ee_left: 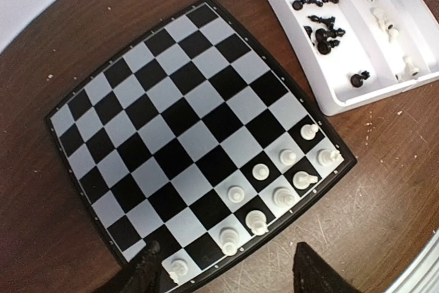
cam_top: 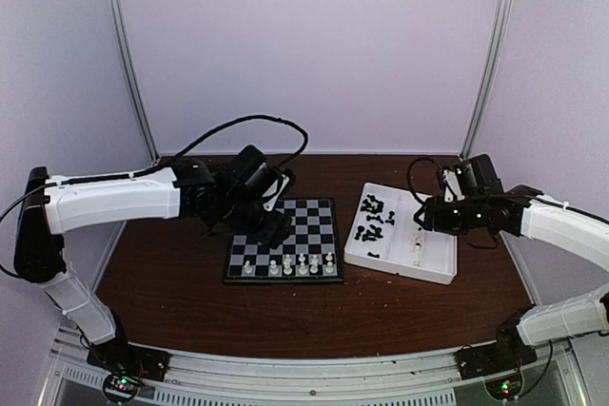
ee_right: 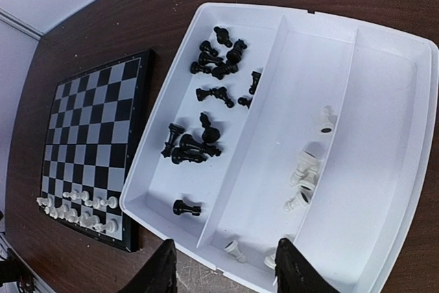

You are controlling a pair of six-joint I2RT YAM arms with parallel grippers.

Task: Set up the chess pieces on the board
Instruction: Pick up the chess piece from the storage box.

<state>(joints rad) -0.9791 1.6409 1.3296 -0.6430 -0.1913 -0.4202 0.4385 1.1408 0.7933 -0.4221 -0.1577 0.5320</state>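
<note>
The board (cam_top: 314,221) lies mid-table, with several white chess pieces (cam_top: 290,265) standing in its two near rows. My left gripper (cam_top: 274,233) hovers over the board's left part. In the left wrist view it (ee_left: 230,272) is open above the board (ee_left: 178,114) edge, and a white piece (ee_left: 177,267) stands one square in from the corner, beside its left finger (ee_left: 147,269). My right gripper (ee_right: 226,269) is open over the near edge of the white tray (ee_right: 384,101). A fallen white piece (ee_right: 235,250) lies below, between the jaws. Black pieces (ee_right: 206,101) fill the tray's left compartment.
The divided tray (cam_top: 433,268) sits to the right of the board, with more white pieces (ee_right: 305,169) lying in its middle compartment. Brown tabletop (cam_top: 171,273) surrounds both. Pale walls close off the back and both sides. A black cable (cam_top: 247,123) loops over the left arm.
</note>
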